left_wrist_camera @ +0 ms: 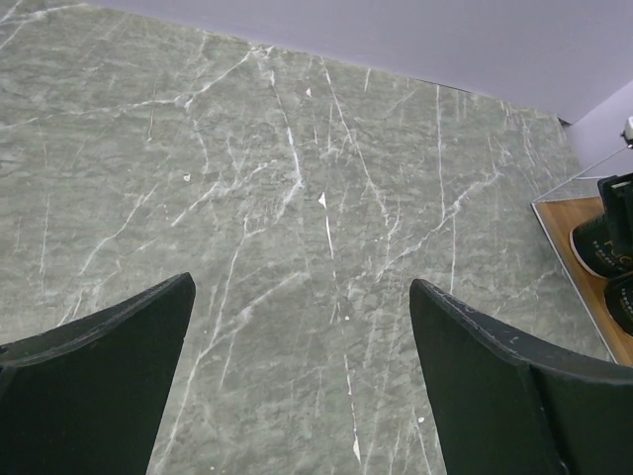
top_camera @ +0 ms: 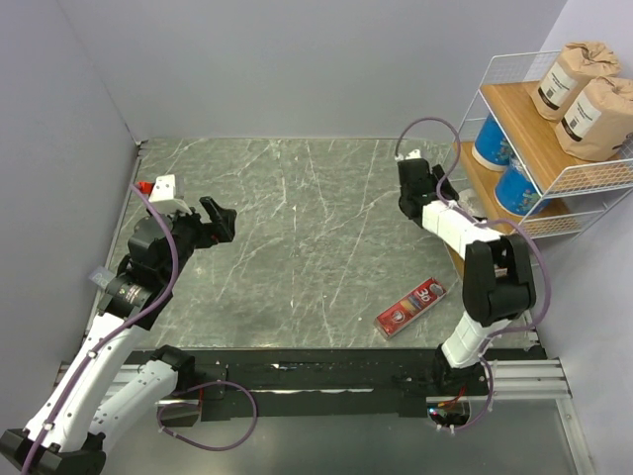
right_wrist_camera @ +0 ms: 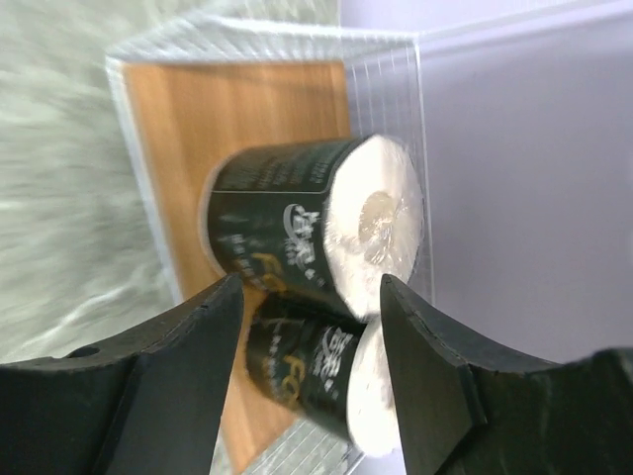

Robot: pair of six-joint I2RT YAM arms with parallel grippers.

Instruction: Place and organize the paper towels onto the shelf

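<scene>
The shelf stands at the right edge. Two brown paper bags sit on its top tier and two blue cylinders on the middle tier. In the right wrist view two black rolls with white tops stand side by side on the lowest wooden tier. They also show in the left wrist view. My right gripper is open in front of them, holding nothing; it is beside the shelf. My left gripper is open and empty above the table's left side.
A flat red box lies on the marble table near the right arm's base. Walls close the table on the left, back and right. The right arm hides most of the lowest tier in the top view.
</scene>
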